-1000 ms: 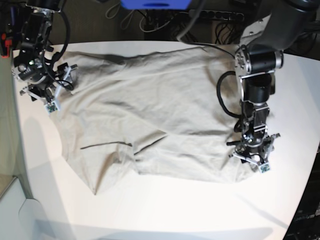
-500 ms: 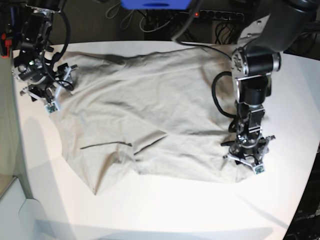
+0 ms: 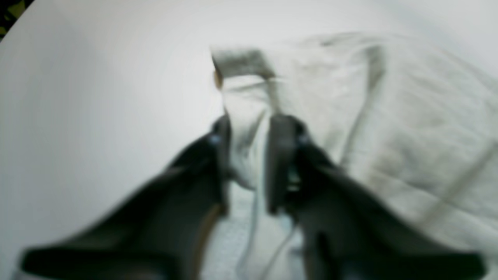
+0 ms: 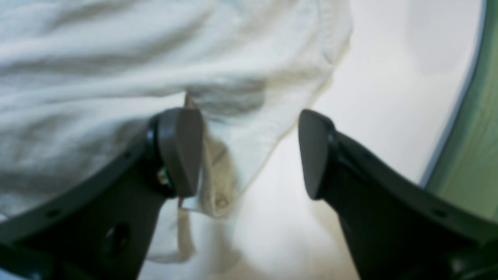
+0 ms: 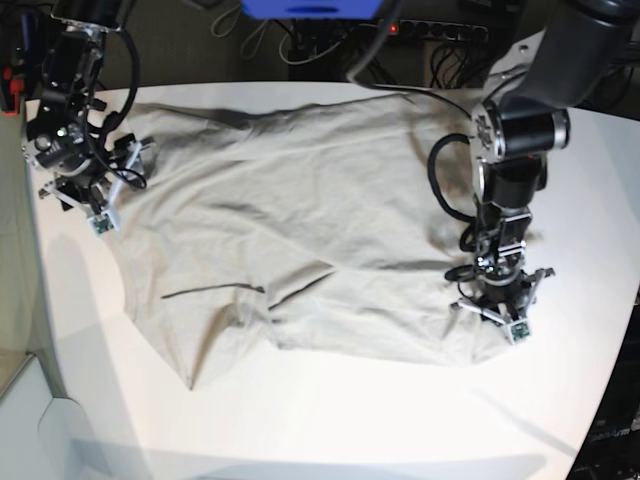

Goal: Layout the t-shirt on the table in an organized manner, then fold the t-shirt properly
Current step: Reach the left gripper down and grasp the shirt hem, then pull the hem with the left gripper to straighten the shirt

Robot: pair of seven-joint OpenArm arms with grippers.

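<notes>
Two arms work the plain light beige-grey cotton t-shirt [image 5: 300, 250], which lies spread but rumpled across the middle of the large smooth white desk [image 5: 330, 430], with creases and a fold running through its near half.

The change is on the right of the base view. A second ago the left gripper [image 3: 249, 155] stood over the shirt's near right corner with its fingers [image 3: 280, 155] set apart; now they have drawn in narrow, and the left wrist view, though blurred, shows a pinch of pale fabric caught between them. The arm has also shifted a little leftward, onto the cloth. That looks like a fresh hold on the corner, so a pull to flatten this side seems the likely next step; how firm the hold is cannot be told.

At the far left, the right gripper [image 4: 249, 151] has kept its fingers [image 4: 183, 151] wide, astride the shirt's edge, with one finger over the fabric and the other above bare desk. It holds nothing. The layout stage appears unfinished, and folding has not begun.
</notes>
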